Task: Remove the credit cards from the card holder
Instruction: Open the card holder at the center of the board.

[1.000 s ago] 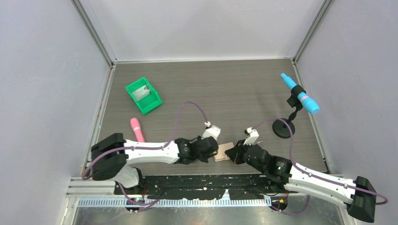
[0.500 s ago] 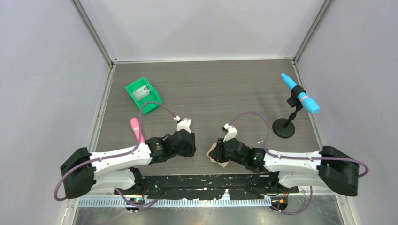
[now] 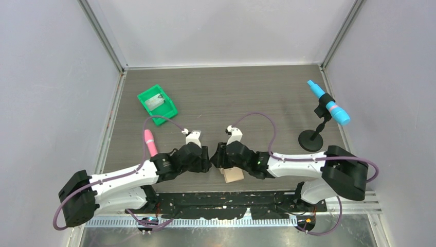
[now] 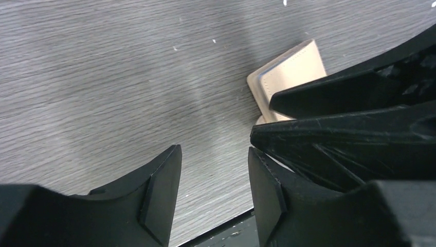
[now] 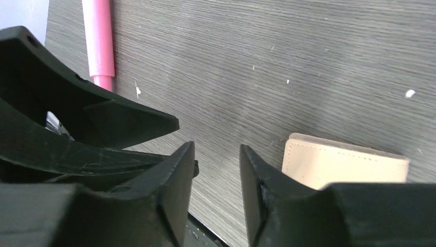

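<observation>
The card holder (image 3: 233, 176) lies folded shut on the table near the front edge, a tan leather-like flat piece; it also shows in the left wrist view (image 4: 288, 72) and the right wrist view (image 5: 339, 163). No credit cards show. My left gripper (image 3: 207, 162) (image 4: 213, 193) stands open over bare table, left of the holder. My right gripper (image 3: 218, 161) (image 5: 216, 190) is open too, nothing between its fingers, with the holder just beside its right finger (image 5: 257, 190). The two grippers meet almost tip to tip.
A pink pen-like stick (image 3: 149, 142) (image 5: 97, 41) lies behind the left arm. A green bin (image 3: 157, 105) with a pale flat item in it sits at the back left. A blue tool on a black stand (image 3: 311, 140) is at the right. The table's front edge is close below both grippers.
Both arms swung left. The left gripper let go of the holder first; the right one carried it left, then opened. The holder now lies free on the table.
</observation>
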